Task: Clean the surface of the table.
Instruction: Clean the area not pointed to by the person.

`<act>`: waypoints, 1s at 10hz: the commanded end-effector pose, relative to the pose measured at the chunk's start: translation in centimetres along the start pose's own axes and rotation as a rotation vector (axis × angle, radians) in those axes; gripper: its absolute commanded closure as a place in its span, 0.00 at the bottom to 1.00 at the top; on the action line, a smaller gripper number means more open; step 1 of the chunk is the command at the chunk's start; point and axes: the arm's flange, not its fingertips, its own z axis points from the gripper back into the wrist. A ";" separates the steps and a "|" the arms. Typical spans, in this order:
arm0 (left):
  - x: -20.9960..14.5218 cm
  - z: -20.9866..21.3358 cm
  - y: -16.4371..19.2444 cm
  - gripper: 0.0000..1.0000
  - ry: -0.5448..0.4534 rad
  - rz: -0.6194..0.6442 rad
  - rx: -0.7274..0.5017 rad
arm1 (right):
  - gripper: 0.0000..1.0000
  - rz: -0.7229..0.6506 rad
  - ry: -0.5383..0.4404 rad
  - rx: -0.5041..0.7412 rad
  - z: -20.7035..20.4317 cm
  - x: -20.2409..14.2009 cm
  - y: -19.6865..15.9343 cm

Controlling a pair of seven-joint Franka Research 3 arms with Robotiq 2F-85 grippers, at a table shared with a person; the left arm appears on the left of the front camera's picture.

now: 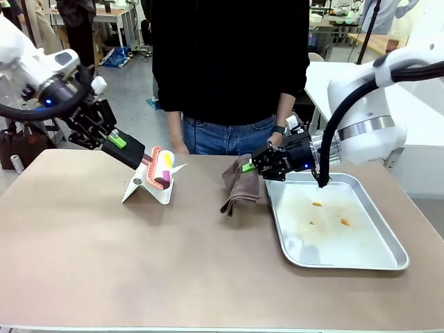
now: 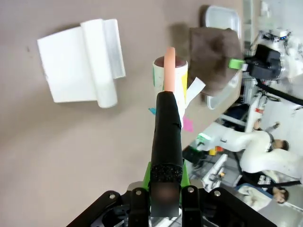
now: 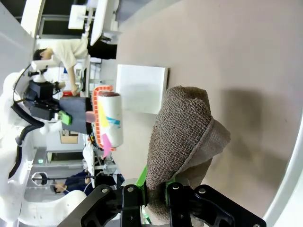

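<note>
My left gripper (image 1: pixel 114 141) is shut on the black handle (image 2: pixel 166 137) of a lint roller (image 1: pixel 161 168), whose white roll carries coloured scraps and hangs just above a white folded stand (image 1: pixel 149 187) on the taupe table (image 1: pixel 139 263). In the left wrist view the roller (image 2: pixel 177 78) points away from the fingers, beside the stand (image 2: pixel 80 61). My right gripper (image 1: pixel 251 165) is shut on the top of a brown cloth (image 1: pixel 239 184), which droops in the air above the tabletop. In the right wrist view the cloth (image 3: pixel 182 132) bulges out from between the fingers (image 3: pixel 154 189).
A silver metal tray (image 1: pixel 388 260) with a few orange crumbs lies at the right, close to the cloth. A person in a black top and jeans stands at the far edge behind the middle. White tables stand at the back right.
</note>
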 end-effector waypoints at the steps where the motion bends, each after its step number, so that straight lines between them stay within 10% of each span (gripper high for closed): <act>1: 2.4 -0.8 -0.1 0.78 0.047 -0.013 0.094 | 0.88 0.008 -0.006 0.022 -0.2 0.2 -0.1; 10: 5.2 -2.4 1.0 0.78 -0.004 0.037 0.080 | 0.88 -0.023 0.007 -0.004 1.0 -0.9 -0.7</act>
